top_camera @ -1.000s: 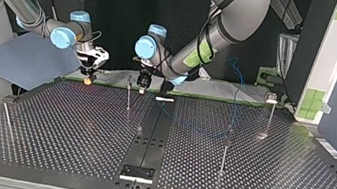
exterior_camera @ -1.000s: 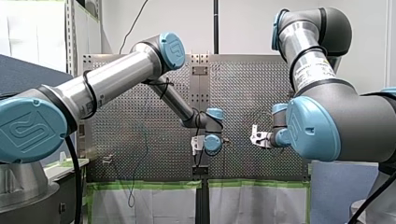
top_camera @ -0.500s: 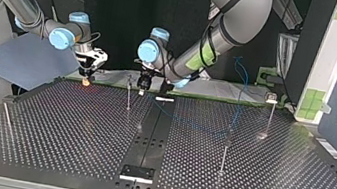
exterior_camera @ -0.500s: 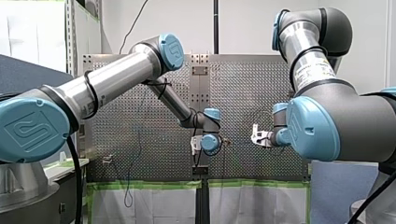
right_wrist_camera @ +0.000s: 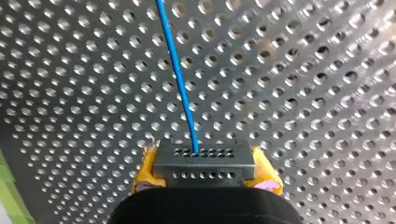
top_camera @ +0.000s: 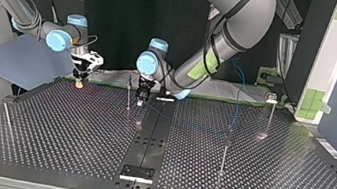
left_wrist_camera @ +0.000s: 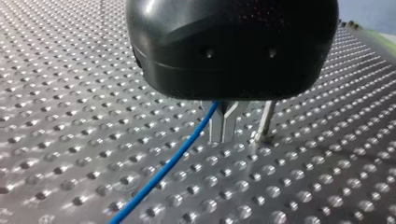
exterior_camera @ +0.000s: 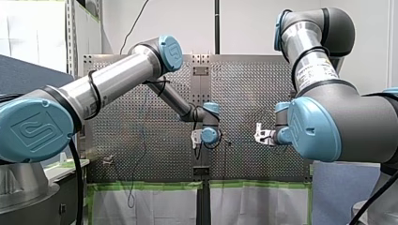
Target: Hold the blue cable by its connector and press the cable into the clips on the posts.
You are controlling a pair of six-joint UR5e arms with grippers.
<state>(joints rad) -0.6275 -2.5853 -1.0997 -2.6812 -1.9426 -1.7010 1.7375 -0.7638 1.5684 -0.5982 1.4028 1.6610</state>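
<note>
My right gripper (right_wrist_camera: 204,173) is clamped on the connector (right_wrist_camera: 204,161), a dark block with rows of small holes. The yellow pads (right_wrist_camera: 144,170) press on its two sides. The blue cable (right_wrist_camera: 180,79) leaves the middle of the block's face and runs straight out ahead of the claw, above the perforated table (right_wrist_camera: 303,93).

Seen from across the table, this claw hangs just above the edge nearest the arms, toward the corner at the top view's left.

My left gripper (left_wrist_camera: 224,133) is black, and its metal fingers (left_wrist_camera: 217,126) are drawn together with only a thin slit between them. The cable comes out beside the root of one finger and slopes away low over the table. I cannot tell whether the fingers actually pinch it. A thin post (left_wrist_camera: 266,120) stands just beside the fingertips, apart from the cable.

In the top view this claw points down near the middle of the same edge, with the post next to it. From there the cable shows faintly, trailing toward the view's right past a taller post (top_camera: 224,153) and then rising off the table. A third post (top_camera: 269,114) stands near the corner at the view's right.
</note>
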